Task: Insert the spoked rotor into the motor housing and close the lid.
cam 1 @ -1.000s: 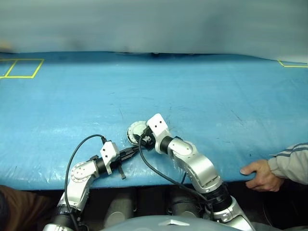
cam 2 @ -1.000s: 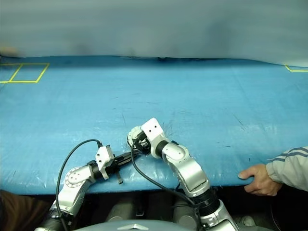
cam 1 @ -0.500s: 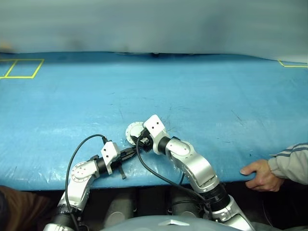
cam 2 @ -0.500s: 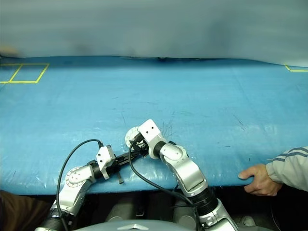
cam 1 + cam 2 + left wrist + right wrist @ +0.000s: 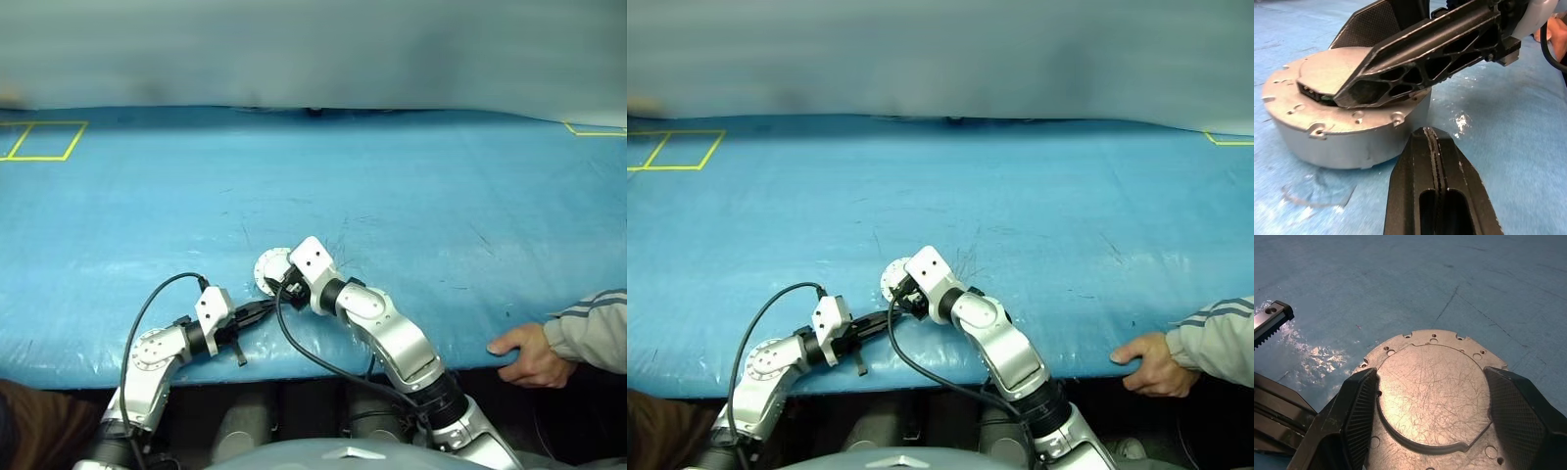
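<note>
The right hand (image 5: 1425,431) straddles the lid (image 5: 1432,391), its fingers spread on either side of the raised centre. The lid sits on the motor housing (image 5: 1352,137) near the blue tabletop's (image 5: 392,186) front edge. The left hand (image 5: 1437,147), fingers pressed together, points at the housing wall. A person's hand (image 5: 524,352) grips the tabletop edge well right.

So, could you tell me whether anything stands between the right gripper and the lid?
Nothing visible does. The right gripper has its fingers spread on either side of the lid's raised centre. The left gripper, shut, sits beside the assembly on the blue table.
</note>
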